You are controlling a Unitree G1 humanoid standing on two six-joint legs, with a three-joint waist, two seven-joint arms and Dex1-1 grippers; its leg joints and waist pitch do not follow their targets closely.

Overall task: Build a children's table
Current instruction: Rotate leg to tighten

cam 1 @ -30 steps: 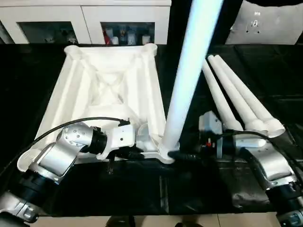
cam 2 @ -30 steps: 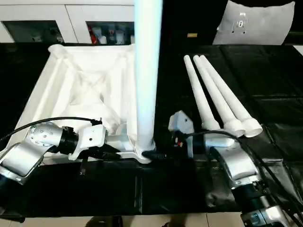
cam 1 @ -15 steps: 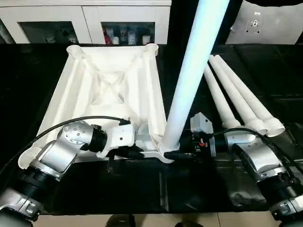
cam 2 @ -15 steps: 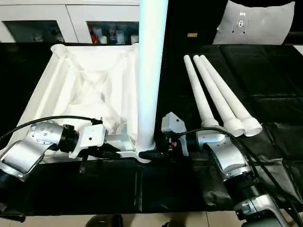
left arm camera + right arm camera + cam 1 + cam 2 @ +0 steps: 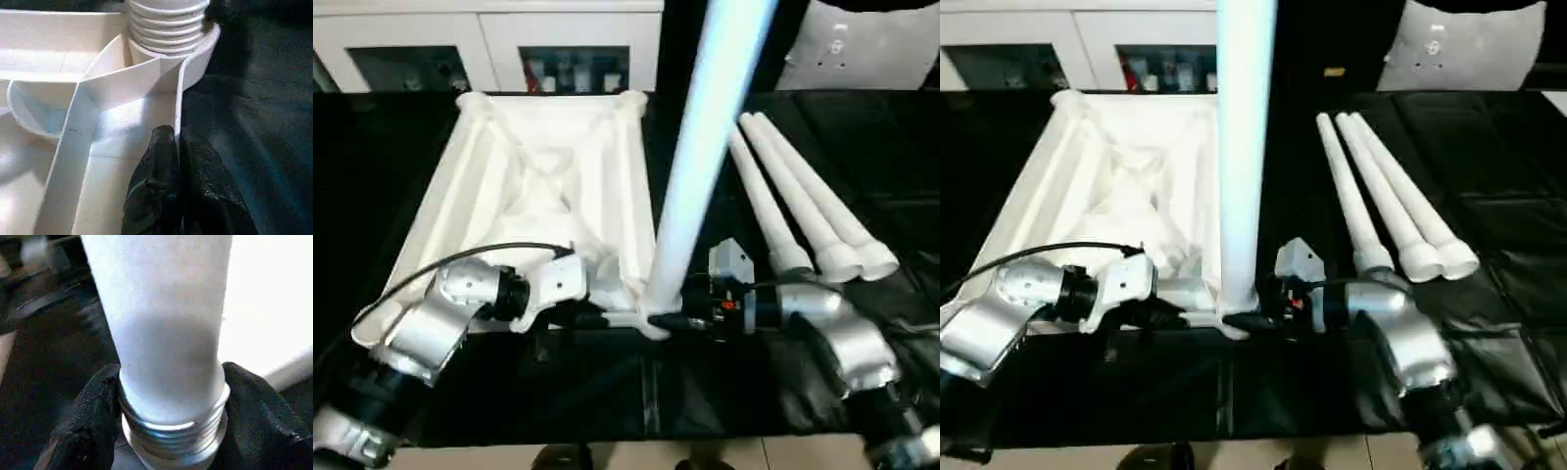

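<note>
Our table top (image 5: pixel 543 186) lies upside down on the black work table (image 5: pixel 862 147), so its corner holes face up and the legs can go in. One leg (image 5: pixel 700 147) stands straight up in the near corner hole (image 5: pixel 195 49), and we can see its screw rings there, so we think it is not all the way in yet. Our left gripper (image 5: pixel 178 142) is pinched shut on the thin edge wall of the top, to keep it from sliding or turning. Our right gripper (image 5: pixel 168 421) hugs the bottom of the leg, one finger on each side, likely to twist it tight. Three more legs (image 5: pixel 803 211) wait side by side near our right arm.
</note>
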